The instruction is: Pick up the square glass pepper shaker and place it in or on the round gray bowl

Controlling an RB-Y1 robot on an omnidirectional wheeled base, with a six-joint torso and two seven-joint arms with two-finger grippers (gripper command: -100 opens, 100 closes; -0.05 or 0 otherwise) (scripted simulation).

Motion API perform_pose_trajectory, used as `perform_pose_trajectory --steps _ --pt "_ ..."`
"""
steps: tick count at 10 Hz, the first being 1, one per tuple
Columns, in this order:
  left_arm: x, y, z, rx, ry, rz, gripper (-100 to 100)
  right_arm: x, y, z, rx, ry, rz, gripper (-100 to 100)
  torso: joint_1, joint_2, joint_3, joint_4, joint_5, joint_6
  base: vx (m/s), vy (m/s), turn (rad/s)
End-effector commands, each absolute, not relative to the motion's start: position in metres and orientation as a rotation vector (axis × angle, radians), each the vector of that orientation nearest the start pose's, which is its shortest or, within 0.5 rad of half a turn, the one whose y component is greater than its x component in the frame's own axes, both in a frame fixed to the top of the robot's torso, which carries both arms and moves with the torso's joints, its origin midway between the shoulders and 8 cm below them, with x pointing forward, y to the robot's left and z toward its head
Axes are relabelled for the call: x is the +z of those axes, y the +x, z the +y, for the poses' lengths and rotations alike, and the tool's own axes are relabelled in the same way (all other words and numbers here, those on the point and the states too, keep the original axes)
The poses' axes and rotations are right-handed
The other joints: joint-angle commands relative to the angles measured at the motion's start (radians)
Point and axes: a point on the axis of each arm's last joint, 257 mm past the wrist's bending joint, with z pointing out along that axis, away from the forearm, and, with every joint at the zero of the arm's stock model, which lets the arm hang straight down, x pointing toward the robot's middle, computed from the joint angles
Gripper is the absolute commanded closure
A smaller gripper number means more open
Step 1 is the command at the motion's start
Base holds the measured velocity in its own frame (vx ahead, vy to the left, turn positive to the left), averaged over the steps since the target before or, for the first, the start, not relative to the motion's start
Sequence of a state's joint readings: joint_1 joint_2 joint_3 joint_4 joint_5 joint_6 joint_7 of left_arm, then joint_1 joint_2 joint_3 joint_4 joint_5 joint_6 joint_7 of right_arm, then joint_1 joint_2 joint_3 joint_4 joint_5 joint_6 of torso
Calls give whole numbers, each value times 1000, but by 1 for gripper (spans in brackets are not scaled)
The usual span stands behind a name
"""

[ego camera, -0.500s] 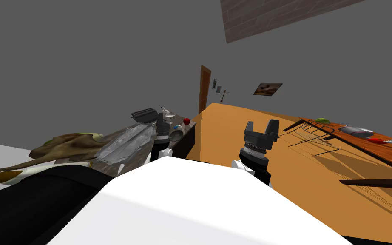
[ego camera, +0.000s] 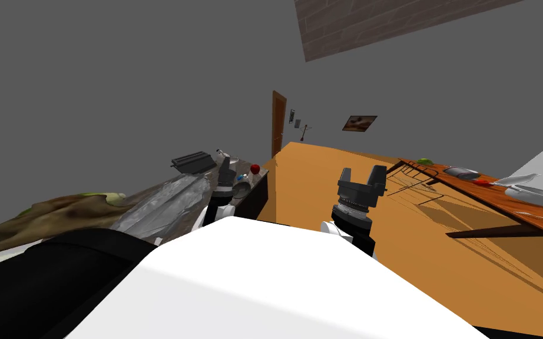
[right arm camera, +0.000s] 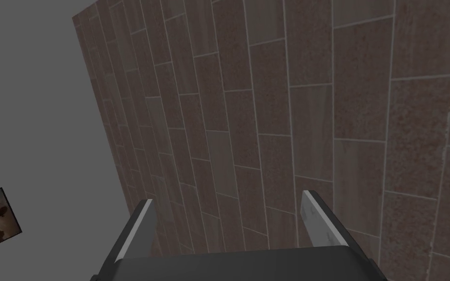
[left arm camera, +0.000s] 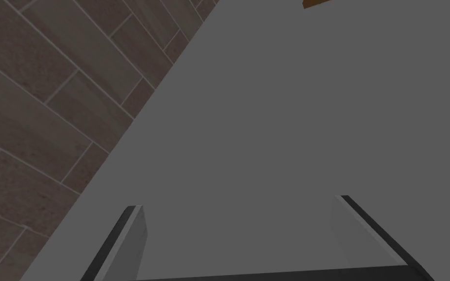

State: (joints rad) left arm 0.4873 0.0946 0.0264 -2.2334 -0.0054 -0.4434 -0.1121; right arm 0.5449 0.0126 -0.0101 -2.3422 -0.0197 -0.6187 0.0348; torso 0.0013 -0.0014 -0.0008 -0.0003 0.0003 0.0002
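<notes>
Grey round bowl (ego camera: 244,188) sits on dark desk (ego camera: 260,193), centre-left of frame; left jaws wide, right jaws wide.

gray bowl (ego camera: 243,188) on dark counter (ego camera: 261,175)

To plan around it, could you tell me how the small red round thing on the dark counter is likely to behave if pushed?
The red round thing looks ball-shaped, so it would probably roll at a light push. It sits close to the edge of the counter, so it might well roll off.
</notes>
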Motion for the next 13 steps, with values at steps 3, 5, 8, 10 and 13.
perform_pose_trajectory --steps 3,5,8,10,13 --pt "-14 376 284 -1100 -544 897 -100 59 305 -284 1283 549 500 0 0 0 0 0 0 0 25 18 -149" --pt "-19 380 284 -1080 -521 939 -100 59 305 -284 1283 549 500 0 1 -1 0 0 0 0 22 22 -95" --pt "-37 394 290 -1013 -479 1054 -100 59 305 -284 1283 549 500 0 0 0 0 0 0 0 16 24 -131" --pt "-45 399 292 -983 -450 1108 -100 59 305 -284 1283 549 500 0 1 0 0 0 0 -1 8 21 -61" --pt "-62 408 299 -924 -419 1199 -100 59 305 -284 1283 549 500 0 0 0 0 0 0 0 6 15 -115"
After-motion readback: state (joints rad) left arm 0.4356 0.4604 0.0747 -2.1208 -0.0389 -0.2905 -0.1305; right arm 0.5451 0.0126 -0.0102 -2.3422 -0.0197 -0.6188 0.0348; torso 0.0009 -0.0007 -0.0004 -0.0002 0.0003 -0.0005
